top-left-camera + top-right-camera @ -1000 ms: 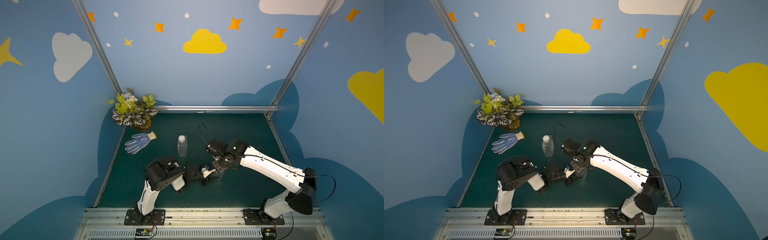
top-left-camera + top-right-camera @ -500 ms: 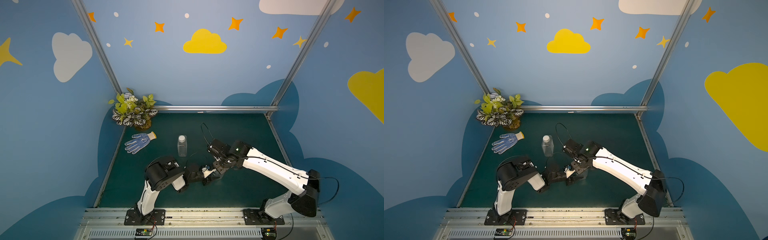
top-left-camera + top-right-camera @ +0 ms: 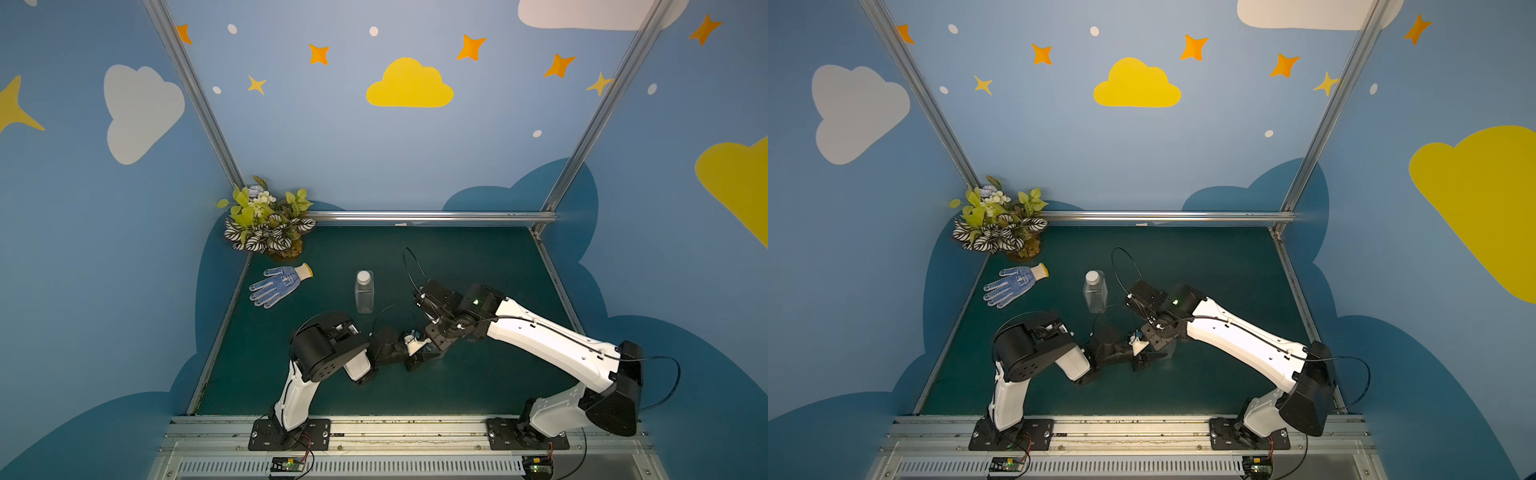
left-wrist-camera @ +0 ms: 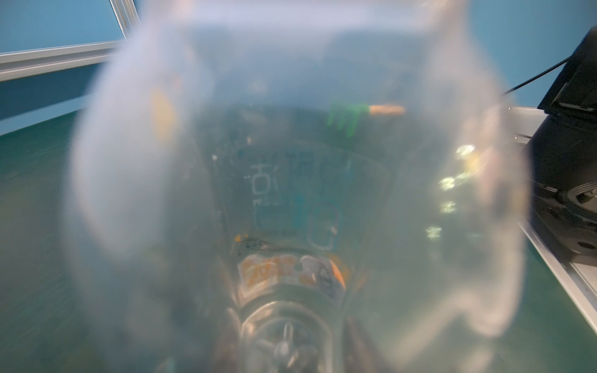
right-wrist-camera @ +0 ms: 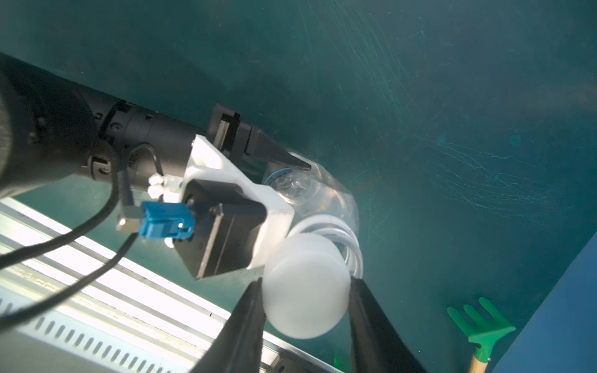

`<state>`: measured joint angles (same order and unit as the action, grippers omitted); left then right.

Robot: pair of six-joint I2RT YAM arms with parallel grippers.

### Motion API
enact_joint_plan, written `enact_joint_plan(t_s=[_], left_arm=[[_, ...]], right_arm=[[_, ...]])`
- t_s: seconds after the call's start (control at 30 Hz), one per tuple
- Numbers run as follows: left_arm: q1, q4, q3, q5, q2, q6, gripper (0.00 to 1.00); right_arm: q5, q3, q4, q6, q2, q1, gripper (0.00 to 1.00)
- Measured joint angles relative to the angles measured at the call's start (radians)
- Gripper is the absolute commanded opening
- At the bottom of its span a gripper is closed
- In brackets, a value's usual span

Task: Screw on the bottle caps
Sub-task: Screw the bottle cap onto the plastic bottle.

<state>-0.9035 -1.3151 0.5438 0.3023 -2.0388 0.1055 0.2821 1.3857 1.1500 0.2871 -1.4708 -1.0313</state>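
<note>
Both arms meet over the front middle of the green desk [image 3: 457, 257].

Left end effector [image 3: 420, 359]: clenched on the round bottle [image 5: 326, 193]. One black finger [image 5: 277, 155] lies along the clear wall in the right wrist view; the other is hidden behind the white camera mount. The bottle is held roughly upright, neck pointing up toward the right arm. Whether it touches the desk cannot be told. In the left wrist view the bottle [image 4: 290, 193] fills nearly the whole picture, blurred.

Right end effector [image 5: 306, 282]: grasping the white cap [image 5: 305, 300], one finger on each side. The cap sits at the threaded neck of the round bottle; thread rings show just behind it. How far it is seated cannot be told.

Flat-sided bottle [image 3: 364, 293]: upright in both top views, well behind the arms, with the second cap [image 3: 363, 277] on its neck.

Also on the desk: a blue dotted glove [image 3: 276, 286] at the left edge, a potted plant [image 3: 266, 224] in the far left corner, and a small green rake [image 5: 481, 326] seen in the right wrist view.
</note>
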Motion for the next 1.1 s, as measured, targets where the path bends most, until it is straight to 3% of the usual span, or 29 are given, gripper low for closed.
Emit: enact_joint_plan(t_s=[0.3, 1.1], left_arm=[[0.0, 0.0, 0.0, 0.0, 0.0, 0.0, 0.48], [0.0, 0.002, 0.001, -0.002, 0.0, -0.001, 0.48]], right_arm=[[0.055, 0.0, 0.013, 0.014, 0.0, 0.0, 0.29], [0.032, -0.01, -0.006, 0.024, 0.0, 0.014, 0.31]])
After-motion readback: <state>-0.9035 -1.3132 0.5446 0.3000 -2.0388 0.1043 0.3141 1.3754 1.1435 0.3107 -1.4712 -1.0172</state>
